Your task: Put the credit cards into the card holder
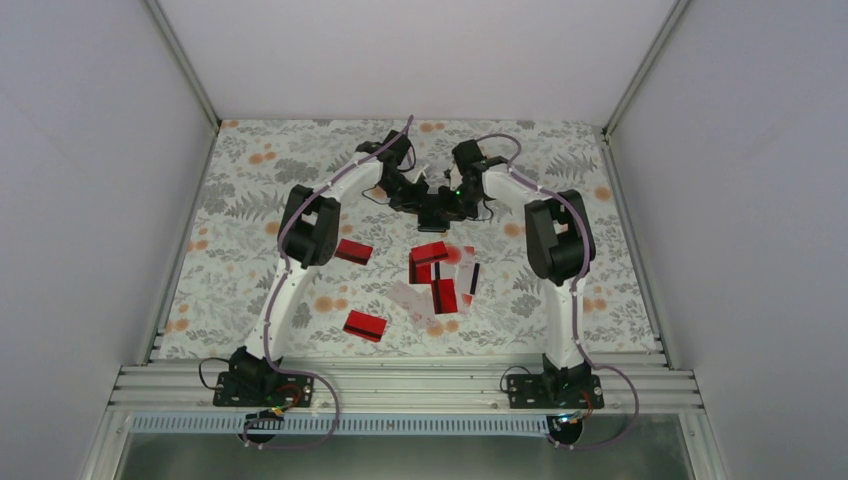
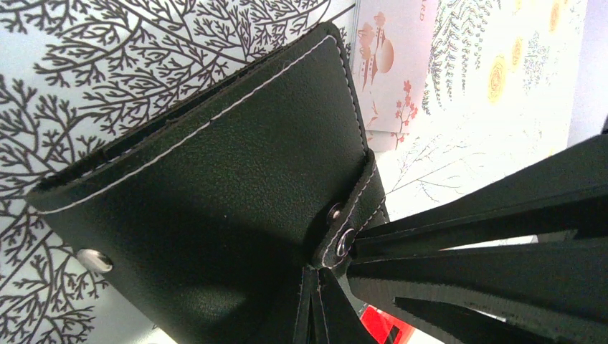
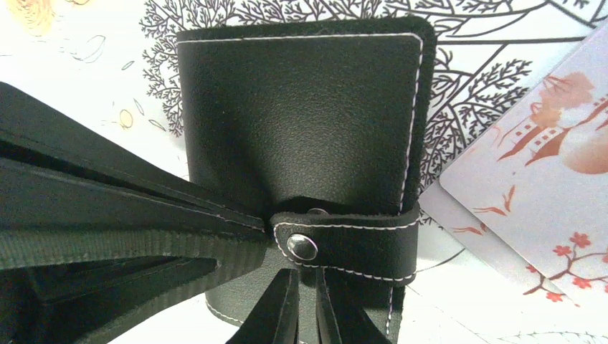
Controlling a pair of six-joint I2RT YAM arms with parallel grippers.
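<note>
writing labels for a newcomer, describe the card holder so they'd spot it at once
On the floral table, look to the far middle. There the left end effector and right end effector pinch the card holder between them. Unlike the red and clear credit cards lying nearer, it is black with white stitching and a snap strap.

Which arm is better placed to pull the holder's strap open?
Right, probably: the left gripper sits at the free end of the strap, but the right gripper has its fingers slightly open at the strap's edge by the snap.
</note>
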